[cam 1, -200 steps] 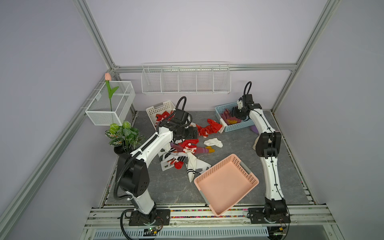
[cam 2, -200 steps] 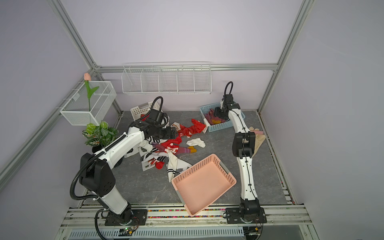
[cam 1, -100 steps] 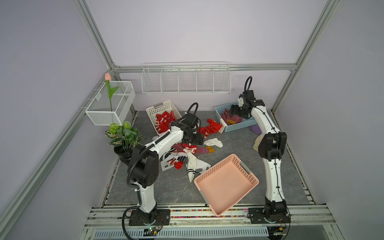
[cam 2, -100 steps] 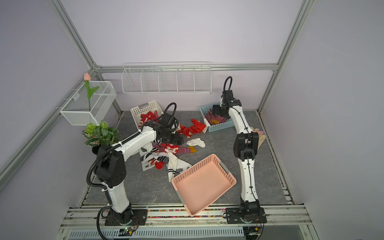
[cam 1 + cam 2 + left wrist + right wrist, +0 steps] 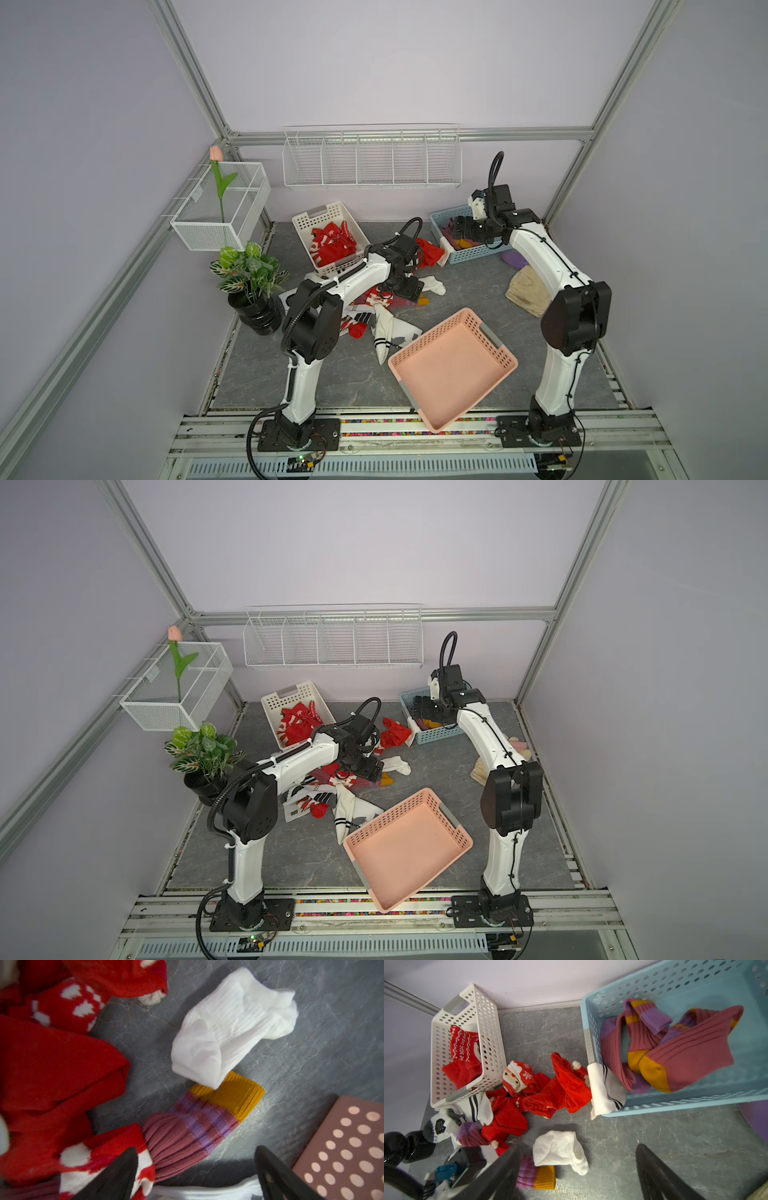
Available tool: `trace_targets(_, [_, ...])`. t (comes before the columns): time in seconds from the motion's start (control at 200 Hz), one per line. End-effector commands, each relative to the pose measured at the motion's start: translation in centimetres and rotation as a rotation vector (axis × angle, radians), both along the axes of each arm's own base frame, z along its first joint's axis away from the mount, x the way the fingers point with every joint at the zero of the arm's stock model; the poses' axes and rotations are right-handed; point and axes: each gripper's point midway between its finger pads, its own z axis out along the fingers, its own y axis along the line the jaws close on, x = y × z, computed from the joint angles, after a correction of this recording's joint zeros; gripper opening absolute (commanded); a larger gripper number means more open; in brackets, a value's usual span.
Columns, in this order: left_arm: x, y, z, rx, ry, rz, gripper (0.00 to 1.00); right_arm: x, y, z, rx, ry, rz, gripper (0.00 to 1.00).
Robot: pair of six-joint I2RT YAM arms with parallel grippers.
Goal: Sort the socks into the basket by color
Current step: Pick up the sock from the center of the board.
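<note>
Loose fabric socks [image 5: 382, 328], red, white and maroon, lie heaped on the grey floor [image 5: 332, 374] between the white plastic basket [image 5: 318, 212] of red socks [image 5: 332, 249] and the pink plastic basket [image 5: 453, 370]. Maroon socks [image 5: 685, 1057] lie in the blue plastic basket [image 5: 654, 980]. The left gripper [image 5: 196, 1150] hangs spread and empty over the heap; the right gripper [image 5: 575, 1151] likewise above the blue basket.

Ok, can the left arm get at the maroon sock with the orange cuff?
Probably yes. The left end effector hangs open right above the maroon sock, whose ribbed middle lies bare; the white sock covers only the cuff's corner.
</note>
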Motion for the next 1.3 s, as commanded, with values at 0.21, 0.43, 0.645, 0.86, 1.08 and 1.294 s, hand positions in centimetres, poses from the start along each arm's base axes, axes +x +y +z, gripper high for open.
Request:
trace_targets(0.21, [0.3,-0.4,-2.4,0.096,0.022,-0.073,0.89,-1.8,0.3,1.8,0.036,-0.044,0.010,0.89])
trace_targets(0.43, [0.7,-0.2,-4.0,0.140,0.029,-0.082,0.82,-2.2,0.4,2.1,0.045,-0.056,0.019,0.89])
trace_targets(0.645, [0.6,0.2,-4.9,0.164,0.036,-0.079,0.42,-2.5,0.4,2.5,0.060,-0.073,0.016,0.92])
trace_targets(0.86, [1.0,-0.2,-3.2,0.138,-0.024,-0.077,0.02,-2.8,0.4,3.0,0.069,-0.087,0.016,0.93])
trace_targets(1.08, [1.5,-0.5,1.1,0.081,-0.111,-0.057,0.00,-3.2,0.6,3.2,0.078,-0.095,0.026,0.93])
trace_targets(1.294, [1.5,-0.9,7.1,-0.008,-0.175,-0.039,0.00,-4.0,1.0,4.2,0.099,-0.114,0.044,0.89])
